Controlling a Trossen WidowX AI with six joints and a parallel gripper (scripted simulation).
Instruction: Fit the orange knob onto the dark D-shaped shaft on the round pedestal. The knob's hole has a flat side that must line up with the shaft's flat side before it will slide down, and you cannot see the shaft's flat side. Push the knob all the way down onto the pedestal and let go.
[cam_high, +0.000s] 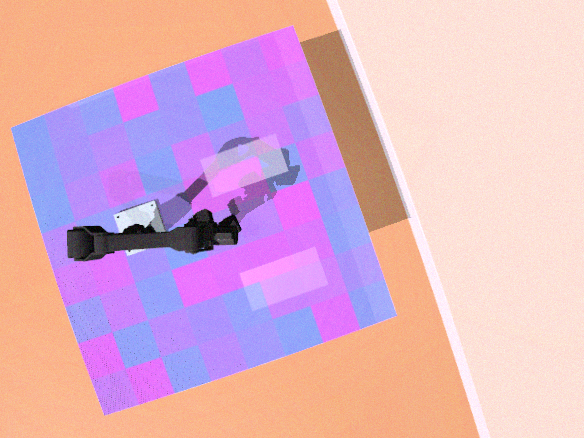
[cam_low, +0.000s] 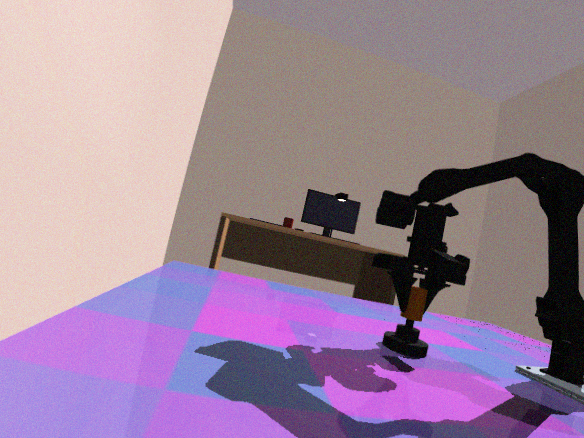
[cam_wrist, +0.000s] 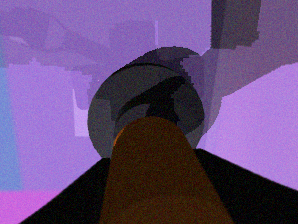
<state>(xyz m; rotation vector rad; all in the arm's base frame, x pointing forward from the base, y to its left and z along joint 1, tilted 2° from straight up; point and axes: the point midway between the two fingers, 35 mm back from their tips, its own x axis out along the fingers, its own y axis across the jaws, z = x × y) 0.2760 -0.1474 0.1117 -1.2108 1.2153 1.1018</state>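
The orange knob (cam_low: 416, 303) (cam_wrist: 156, 175) is upright between the fingers of my gripper (cam_low: 414, 311) (cam_wrist: 152, 161), which is shut on it. Its lower end is over the round dark pedestal (cam_low: 405, 346) (cam_wrist: 101, 122). In the exterior view a short piece of the dark shaft (cam_low: 410, 324) shows between the knob's lower end and the pedestal's upper step, so the knob is not against the pedestal. Whether the shaft's tip is inside the hole is hidden. Both flat sides are hidden. In the top view the arm hides knob and pedestal.
The arm's pale base plate (cam_high: 131, 218) (cam_low: 531, 374) stands on the patchwork table top (cam_high: 210, 350) (cam_low: 90, 370). The arm's shadow falls across the table top beside the pedestal. A desk (cam_low: 295, 260) with a monitor (cam_low: 330, 212) stands in the background.
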